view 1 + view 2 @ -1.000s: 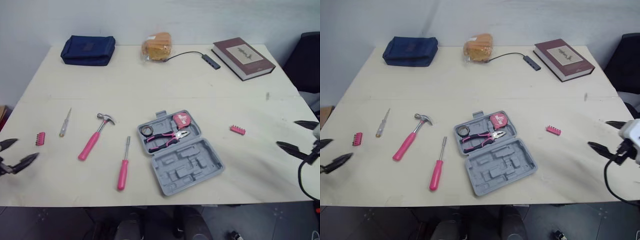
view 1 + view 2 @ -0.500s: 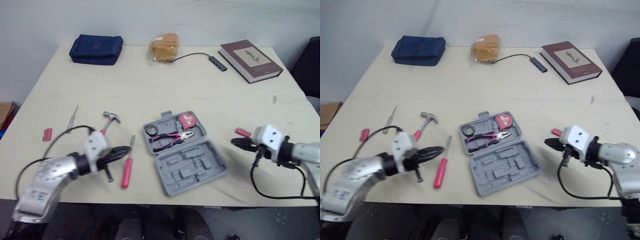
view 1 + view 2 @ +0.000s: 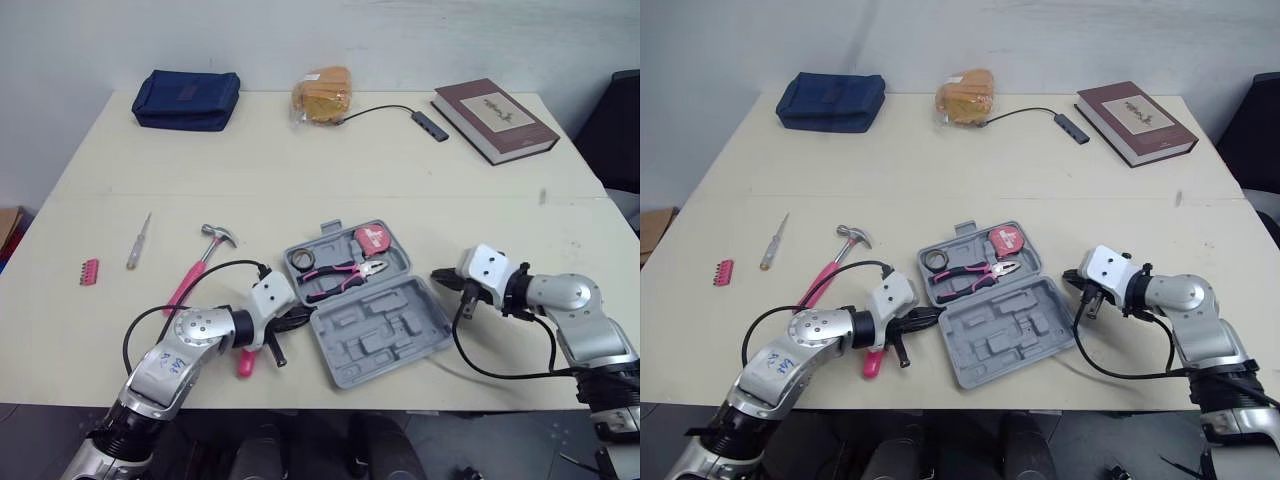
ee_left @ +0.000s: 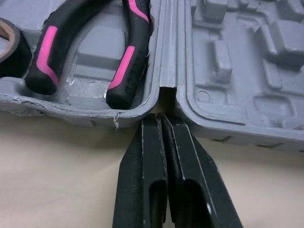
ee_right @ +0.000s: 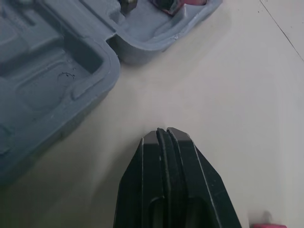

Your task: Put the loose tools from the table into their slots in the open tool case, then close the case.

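Pale table point(image 3: 420, 180) carried the open tool case point(image 3: 375, 325) near its front edge; left gripper point(image 4: 163, 118), clenched empty, met its hinge gap; right gripper point(image 5: 166, 132), clenched empty, lay near the case.

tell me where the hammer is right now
In the left eye view the hammer lies on the left half of the table, between the thin screwdriver and the open tool case.
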### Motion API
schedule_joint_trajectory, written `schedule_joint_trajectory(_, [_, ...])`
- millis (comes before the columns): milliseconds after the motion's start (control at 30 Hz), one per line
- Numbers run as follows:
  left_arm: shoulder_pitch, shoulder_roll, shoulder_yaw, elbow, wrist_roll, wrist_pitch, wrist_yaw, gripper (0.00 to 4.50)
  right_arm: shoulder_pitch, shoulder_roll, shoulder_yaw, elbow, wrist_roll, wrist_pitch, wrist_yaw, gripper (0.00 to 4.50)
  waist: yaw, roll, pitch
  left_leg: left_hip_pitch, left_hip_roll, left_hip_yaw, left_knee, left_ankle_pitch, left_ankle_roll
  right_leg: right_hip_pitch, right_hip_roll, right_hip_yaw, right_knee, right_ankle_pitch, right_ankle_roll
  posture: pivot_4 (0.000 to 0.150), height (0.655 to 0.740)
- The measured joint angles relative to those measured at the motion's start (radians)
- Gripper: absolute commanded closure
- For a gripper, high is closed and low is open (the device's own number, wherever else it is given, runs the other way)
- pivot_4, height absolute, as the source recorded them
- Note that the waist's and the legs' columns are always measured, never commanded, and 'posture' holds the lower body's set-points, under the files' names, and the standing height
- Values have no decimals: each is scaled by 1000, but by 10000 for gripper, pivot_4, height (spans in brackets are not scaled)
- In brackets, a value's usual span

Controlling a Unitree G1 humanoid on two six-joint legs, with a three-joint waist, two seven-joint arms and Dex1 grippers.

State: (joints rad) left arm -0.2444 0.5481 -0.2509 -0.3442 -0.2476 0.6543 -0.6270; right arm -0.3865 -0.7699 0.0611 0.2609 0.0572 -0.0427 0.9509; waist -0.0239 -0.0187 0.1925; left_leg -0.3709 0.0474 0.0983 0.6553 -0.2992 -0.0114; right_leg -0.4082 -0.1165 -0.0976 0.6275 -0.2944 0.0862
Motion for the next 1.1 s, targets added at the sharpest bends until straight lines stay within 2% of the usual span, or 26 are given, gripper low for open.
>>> schedule_joint_trajectory(367, [-44, -11, 14, 11, 3, 68, -9, 44223, -8, 37, 17, -29, 12, 3, 71, 45000, -1, 0, 0, 0, 0, 0, 1, 0, 0, 0, 0, 0, 0, 0, 0, 1500, 7400])
schedule_joint_trajectory(900, [-52, 177, 23, -8, 22, 52, -146, 44223, 98, 30, 55, -275, 34, 119, 166, 45000, -5, 0, 0, 1, 2, 1, 1, -1, 1, 0, 1, 1, 0, 0, -1, 1500, 7400])
schedule_joint_trajectory(1100, [-15, 184, 53, -14, 20, 31, -153, 44223, 95, 36, 73, -290, 10, 108, 145, 45000, -5, 0, 0, 1, 2, 1, 1, -1, 1, -1, 1, 2, 0, 0, -1, 1500, 7400])
